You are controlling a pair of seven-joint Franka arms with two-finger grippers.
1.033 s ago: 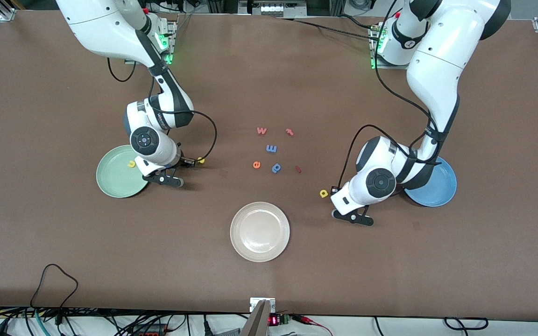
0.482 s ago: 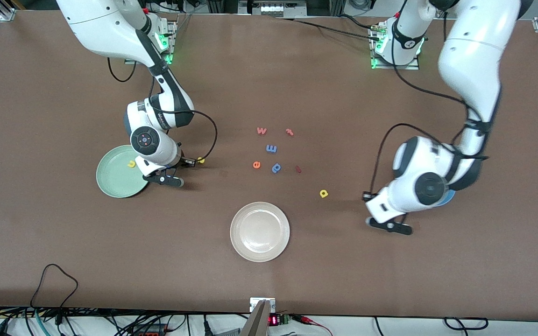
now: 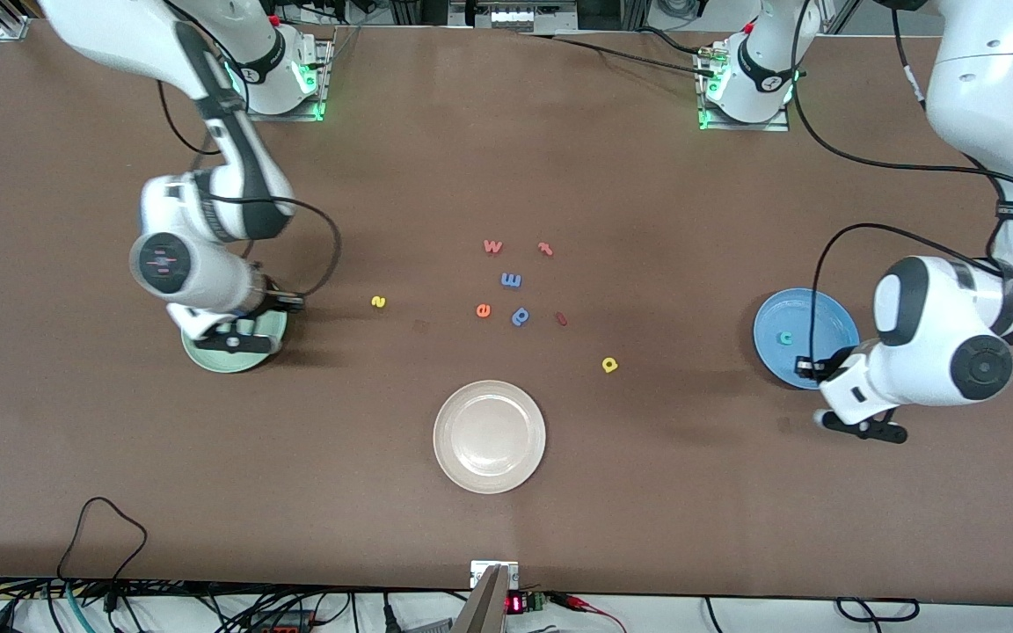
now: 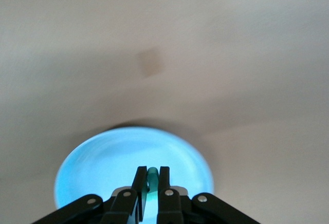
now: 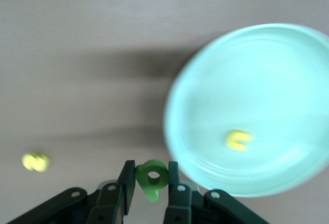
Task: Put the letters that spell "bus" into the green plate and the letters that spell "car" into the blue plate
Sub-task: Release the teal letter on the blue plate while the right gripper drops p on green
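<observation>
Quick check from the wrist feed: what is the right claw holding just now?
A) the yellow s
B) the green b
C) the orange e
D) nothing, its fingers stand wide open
B: in the right wrist view the right claw is shut on the green b beside the rim of the green plate, while the yellow s lies on the table.

Green plate (image 3: 207,356) mostly covered by right arm in front view, its yellow letter (image 5: 238,140) smeared in right wrist view. Blue plate (image 4: 92,167) cut by picture edge in left wrist view; teal piece (image 4: 152,179) there only a sliver, letter unreadable.
</observation>
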